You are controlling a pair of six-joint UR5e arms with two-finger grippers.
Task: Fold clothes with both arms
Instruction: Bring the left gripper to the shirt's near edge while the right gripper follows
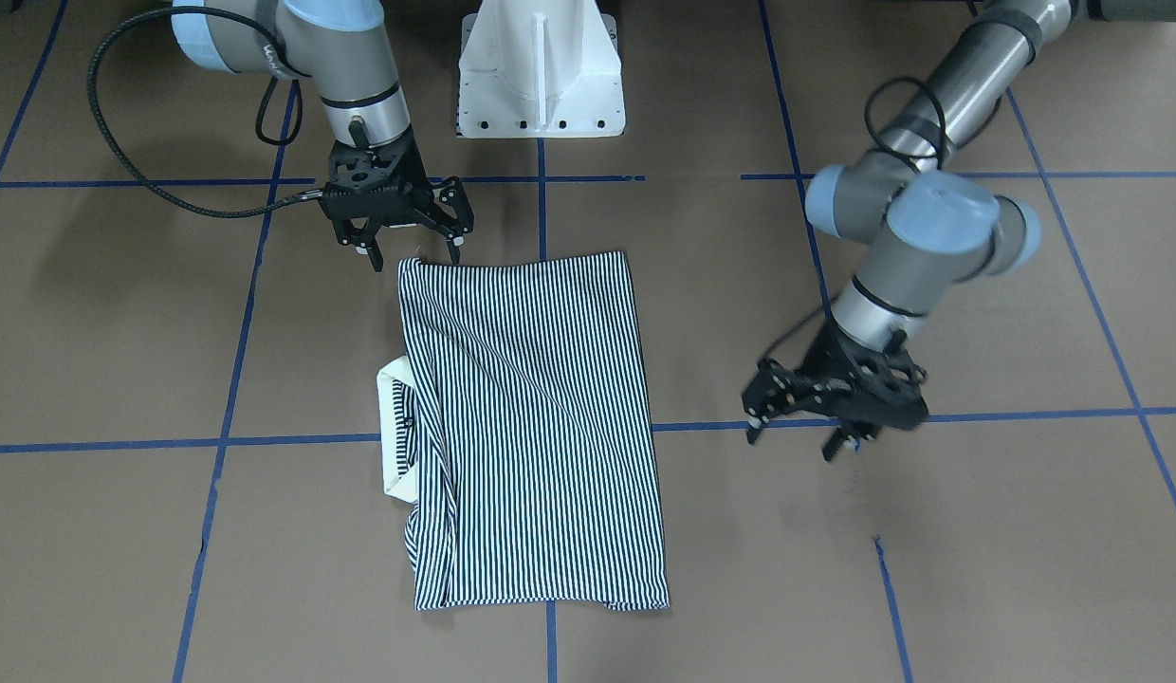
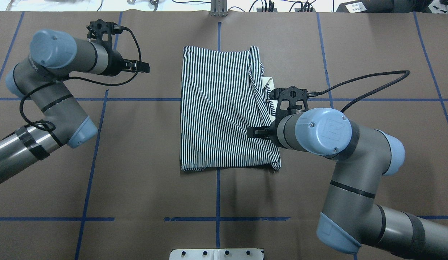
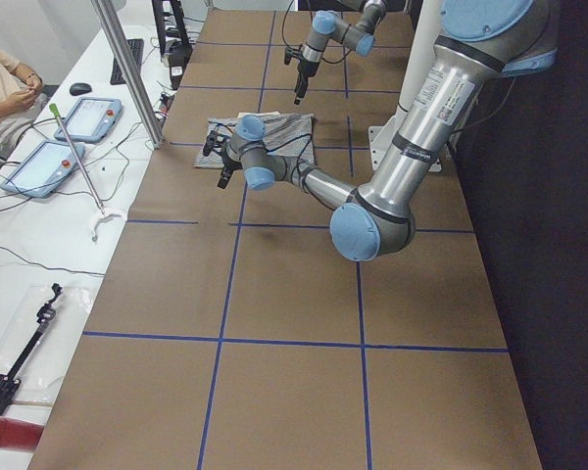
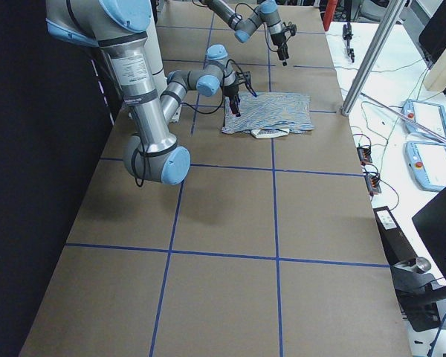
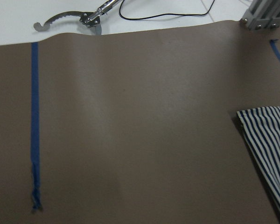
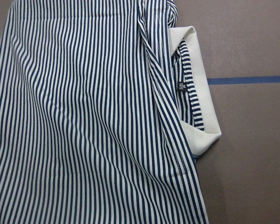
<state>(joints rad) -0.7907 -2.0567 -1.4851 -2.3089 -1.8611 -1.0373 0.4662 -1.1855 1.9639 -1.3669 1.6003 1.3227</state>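
Note:
The striped polo shirt (image 1: 531, 427) lies folded into a tall rectangle on the brown table, its cream collar (image 1: 395, 436) sticking out on the robot's right side. My right gripper (image 1: 414, 256) hovers open and empty just above the shirt's corner nearest the robot. My left gripper (image 1: 790, 444) hangs open and empty over bare table, well clear of the shirt's other long edge. From overhead the shirt (image 2: 220, 108) sits between the left gripper (image 2: 141, 66) and the right gripper (image 2: 256, 131). The right wrist view looks down on stripes (image 6: 84, 116) and collar (image 6: 196, 93). The left wrist view catches only a shirt corner (image 5: 270, 140).
The white pedestal base (image 1: 541, 76) stands at the robot's side of the table. Blue tape lines (image 1: 218, 441) grid the brown surface. Beyond the far edge is a white bench with tablets (image 3: 64, 137), cables and a metal post (image 3: 127, 69); a person (image 3: 0, 78) sits there.

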